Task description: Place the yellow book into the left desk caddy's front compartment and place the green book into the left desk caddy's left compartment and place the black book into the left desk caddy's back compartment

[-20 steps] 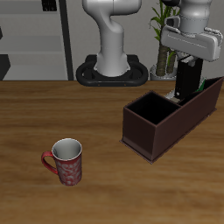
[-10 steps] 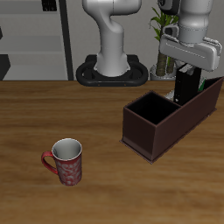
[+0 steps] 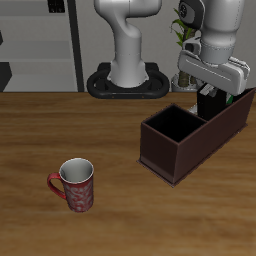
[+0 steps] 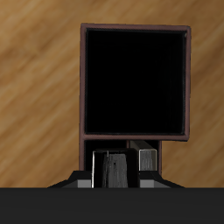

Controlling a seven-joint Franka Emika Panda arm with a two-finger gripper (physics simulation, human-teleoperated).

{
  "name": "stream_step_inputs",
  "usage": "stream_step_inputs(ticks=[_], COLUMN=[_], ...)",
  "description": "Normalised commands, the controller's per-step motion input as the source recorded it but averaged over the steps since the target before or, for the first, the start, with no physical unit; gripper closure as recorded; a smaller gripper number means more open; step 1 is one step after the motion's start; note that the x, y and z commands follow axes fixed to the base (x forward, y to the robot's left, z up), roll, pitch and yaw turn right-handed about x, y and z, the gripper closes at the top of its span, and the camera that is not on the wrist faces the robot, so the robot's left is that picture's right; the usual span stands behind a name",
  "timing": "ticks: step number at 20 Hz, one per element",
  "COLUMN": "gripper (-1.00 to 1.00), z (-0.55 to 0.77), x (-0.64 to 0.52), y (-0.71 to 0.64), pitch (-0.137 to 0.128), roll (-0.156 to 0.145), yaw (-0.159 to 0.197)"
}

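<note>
Exterior view shows the pincer [image 3: 212, 92] over the right desk caddy [image 3: 190, 135], its finger state hidden, with the black book [image 3: 212, 103] standing in a rear section beside a green sliver, so a sideways pull-away could drag it out.

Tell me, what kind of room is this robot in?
It looks like an office or study, made in a computer simulation. A wooden table holds a desk caddy for books and a red mug, and a potted plant stands at the back.
</note>
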Motion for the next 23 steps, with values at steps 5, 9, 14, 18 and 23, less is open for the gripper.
stream_step_inputs(ticks=[5, 9, 14, 18, 23], gripper=[-1.0, -1.0, -1.0, -1.0, -1.0], z=[-0.16, -0.02, 0.12, 0.23, 0.19], x=[0.05, -0.05, -0.18, -0.19, -0.12], y=[-0.09, -0.02, -0.04, -0.05, -0.13], pitch=[0.069, 0.0, -0.019, -0.049, -0.032], roll=[0.002, 0.024, 0.023, 0.026, 0.026], yaw=[0.003, 0.012, 0.009, 0.016, 0.013])
